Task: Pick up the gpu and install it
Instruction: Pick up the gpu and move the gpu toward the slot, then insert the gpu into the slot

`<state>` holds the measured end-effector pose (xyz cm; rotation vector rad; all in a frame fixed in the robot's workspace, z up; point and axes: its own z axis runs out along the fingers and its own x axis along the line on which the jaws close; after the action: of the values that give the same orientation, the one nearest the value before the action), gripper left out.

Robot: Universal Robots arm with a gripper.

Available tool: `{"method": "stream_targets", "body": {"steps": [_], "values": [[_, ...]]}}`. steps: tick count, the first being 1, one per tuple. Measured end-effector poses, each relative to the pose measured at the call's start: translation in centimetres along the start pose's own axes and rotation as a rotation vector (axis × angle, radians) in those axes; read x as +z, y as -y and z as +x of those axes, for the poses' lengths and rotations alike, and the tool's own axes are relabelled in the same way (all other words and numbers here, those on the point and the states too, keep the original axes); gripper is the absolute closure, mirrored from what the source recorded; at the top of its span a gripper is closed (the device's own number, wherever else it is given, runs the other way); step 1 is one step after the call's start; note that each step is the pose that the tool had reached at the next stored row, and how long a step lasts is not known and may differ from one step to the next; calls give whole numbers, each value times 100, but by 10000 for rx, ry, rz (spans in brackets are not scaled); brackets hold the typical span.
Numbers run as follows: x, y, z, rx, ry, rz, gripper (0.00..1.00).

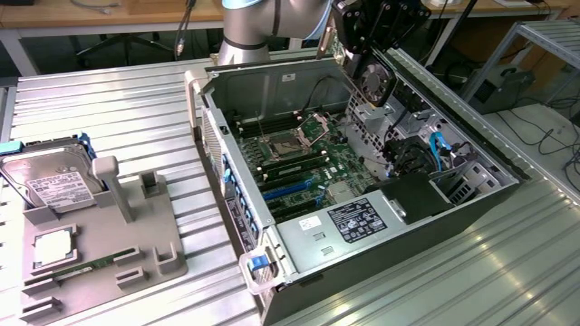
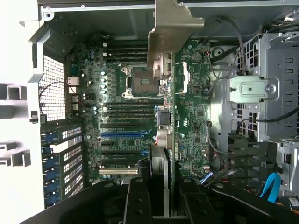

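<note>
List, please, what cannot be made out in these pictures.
1. Wrist view: the gripper, jaws shut on the gpu, is cut off by the bottom edge.
2. Wrist view: the gpu covers a strip of the motherboard, hiding the slots beneath it.
3. Exterior view: the hard drive label print is too small to read.

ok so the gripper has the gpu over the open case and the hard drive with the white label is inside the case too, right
Not quite. The gripper does hold the gpu over the open case, but the hard drive with the white label sits in the grey holder outside the case, as the exterior view shows.
</note>
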<state>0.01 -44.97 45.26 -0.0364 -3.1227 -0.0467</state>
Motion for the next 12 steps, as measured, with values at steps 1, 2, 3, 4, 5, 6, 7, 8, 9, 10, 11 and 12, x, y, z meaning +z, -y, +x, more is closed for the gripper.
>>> {"method": "stream_targets", "body": {"steps": [1, 2, 3, 4, 5, 6, 7, 8, 9, 10, 11, 12], "values": [[0, 0, 0, 0, 0, 0, 72], [0, 0, 0, 0, 0, 0, 72], [0, 0, 0, 0, 0, -1, 72], [0, 0, 0, 0, 0, 0, 72], [0, 0, 0, -11, 0, 1, 72], [0, 0, 0, -41, 0, 1, 72], [0, 0, 0, -138, -3, 2, 72], [1, 0, 0, -292, -8, 4, 72], [1, 0, 0, -434, -12, 7, 72], [1, 0, 0, -591, -17, 10, 72], [0, 0, 0, -691, -20, 13, 72], [0, 0, 0, -777, -23, 15, 72]]}}
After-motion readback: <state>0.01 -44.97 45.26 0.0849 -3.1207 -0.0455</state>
